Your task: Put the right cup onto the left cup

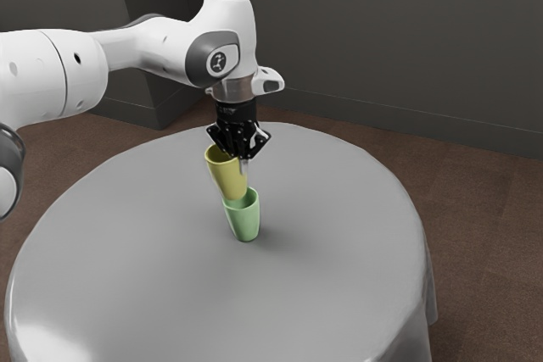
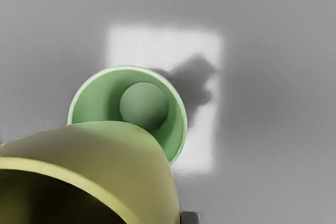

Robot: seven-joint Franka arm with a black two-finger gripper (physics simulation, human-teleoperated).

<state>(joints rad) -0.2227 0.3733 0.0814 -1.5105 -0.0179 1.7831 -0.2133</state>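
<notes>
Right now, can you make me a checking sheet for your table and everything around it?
Surface: round table with a smooth grey covering
Green cup: upright on the table, mouth up
Yellow cup: mouth up, a bit tilted, over the green cup, not nested down in it; touching or not, can't tell
Clutter: nothing seen
Gripper: shut on the yellow cup near its rim
Cables: nothing seen
Surroundings: dark grey wall, brown floor

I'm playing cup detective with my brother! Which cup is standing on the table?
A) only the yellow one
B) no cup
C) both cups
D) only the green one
D: the green cup stands on the table, while the pincer holds the yellow cup up.
</notes>
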